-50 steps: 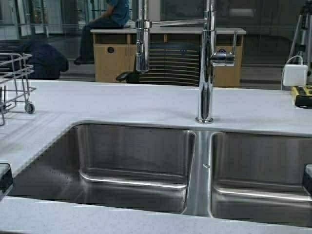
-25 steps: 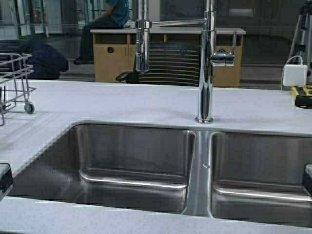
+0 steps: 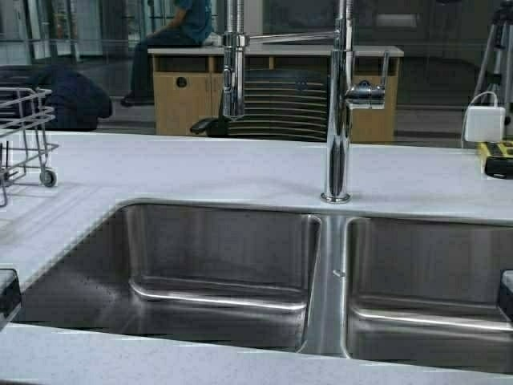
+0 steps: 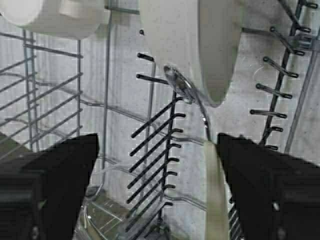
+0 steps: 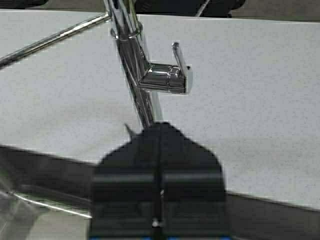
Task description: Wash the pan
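Observation:
The cream-white pan [image 4: 200, 45] stands on edge in a wire dish rack [image 4: 165, 150] in the left wrist view, its beige handle [image 4: 215, 200] reaching back toward me. My left gripper [image 4: 157, 145] is open and empty. The handle lies between the jaws, close beside one black finger [image 4: 260, 170]; I cannot tell whether they touch. The pan is out of sight in the high view, where only a dark corner of the left arm [image 3: 6, 293] shows at the left edge. My right gripper [image 5: 160, 127] is shut and empty, low in front of the faucet [image 5: 145, 95].
A double steel sink [image 3: 325, 273] fills the front of the high view, with the tall faucet [image 3: 337, 120] behind its divider. The wire rack [image 3: 24, 128] stands on the counter at the far left. Another cream dish [image 4: 50, 15] hangs in the rack. A white charger [image 3: 485, 122] sits at the far right.

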Robot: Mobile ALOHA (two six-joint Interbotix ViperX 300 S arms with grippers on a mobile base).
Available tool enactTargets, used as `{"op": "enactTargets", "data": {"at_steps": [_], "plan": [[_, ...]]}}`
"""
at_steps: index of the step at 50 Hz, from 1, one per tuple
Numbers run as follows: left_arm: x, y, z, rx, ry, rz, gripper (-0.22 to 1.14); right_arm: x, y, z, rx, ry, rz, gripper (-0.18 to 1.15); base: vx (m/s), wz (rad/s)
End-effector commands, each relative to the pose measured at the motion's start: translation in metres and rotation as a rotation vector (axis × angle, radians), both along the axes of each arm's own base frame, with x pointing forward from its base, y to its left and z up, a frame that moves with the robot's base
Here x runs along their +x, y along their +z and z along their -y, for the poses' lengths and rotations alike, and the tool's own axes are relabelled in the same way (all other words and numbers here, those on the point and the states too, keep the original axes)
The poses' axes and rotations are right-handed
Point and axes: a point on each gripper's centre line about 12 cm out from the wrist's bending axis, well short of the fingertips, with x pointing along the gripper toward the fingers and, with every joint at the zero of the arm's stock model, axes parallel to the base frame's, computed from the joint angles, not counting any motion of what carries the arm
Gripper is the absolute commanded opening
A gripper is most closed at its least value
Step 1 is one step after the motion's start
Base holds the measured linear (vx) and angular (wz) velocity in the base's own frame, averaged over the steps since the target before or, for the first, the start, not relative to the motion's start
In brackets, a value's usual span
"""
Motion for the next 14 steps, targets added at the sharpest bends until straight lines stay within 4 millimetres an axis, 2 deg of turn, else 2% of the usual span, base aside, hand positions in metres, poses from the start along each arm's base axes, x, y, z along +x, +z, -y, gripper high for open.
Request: {"op": "enactTargets", "data": {"at_steps": [1, 14], "plan": [[0.006, 0.02, -0.004, 0.019, 0.007, 0.056, 1.01, 0.002, 0.006, 0.0, 0.001, 0.0, 0.023, 0.07, 0.0, 0.0], [0.014, 0.052, -0.004, 0.029, 0.015, 0.148, 1.01, 0.002, 0.006, 0.0, 0.001, 0.0, 0.023, 0.07, 0.0, 0.0]]}}
